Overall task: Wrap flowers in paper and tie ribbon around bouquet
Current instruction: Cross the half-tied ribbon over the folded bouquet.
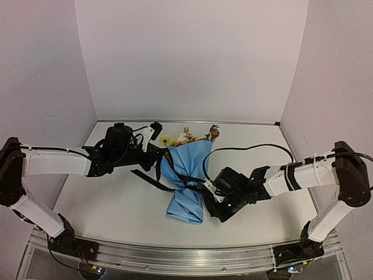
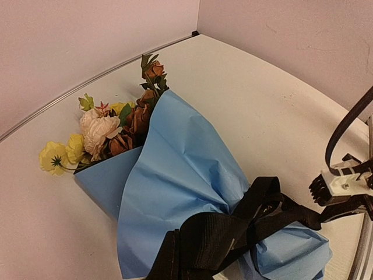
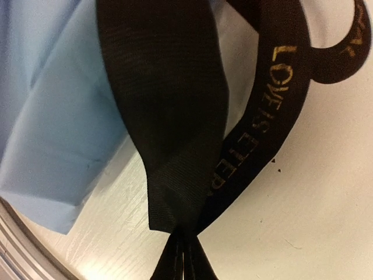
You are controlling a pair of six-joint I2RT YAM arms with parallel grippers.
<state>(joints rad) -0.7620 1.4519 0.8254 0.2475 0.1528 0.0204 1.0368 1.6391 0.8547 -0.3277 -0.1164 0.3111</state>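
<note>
The bouquet lies on the table, its light-blue paper (image 1: 189, 166) (image 2: 180, 169) pinched in at a narrow waist. The flowers (image 1: 185, 138) (image 2: 111, 131), yellow, pink and rust-orange, stick out of the far end. The black ribbon (image 1: 187, 185) (image 2: 233, 224) is looped around the waist. My left gripper (image 1: 164, 156) is shut on a ribbon strand left of the paper; its fingers show at the bottom of the left wrist view. At the waist's right side my right gripper (image 1: 206, 188) (image 3: 185, 259) is shut on two ribbon layers (image 3: 175, 116) with gold lettering. Its fingers (image 2: 319, 189) show in the left wrist view.
A loose ribbon tail (image 1: 144, 175) trails left over the white table (image 1: 105, 198). A black cable (image 1: 250, 147) arcs above the right arm. White walls close in the back and sides. A metal rail (image 1: 186, 256) runs along the near edge.
</note>
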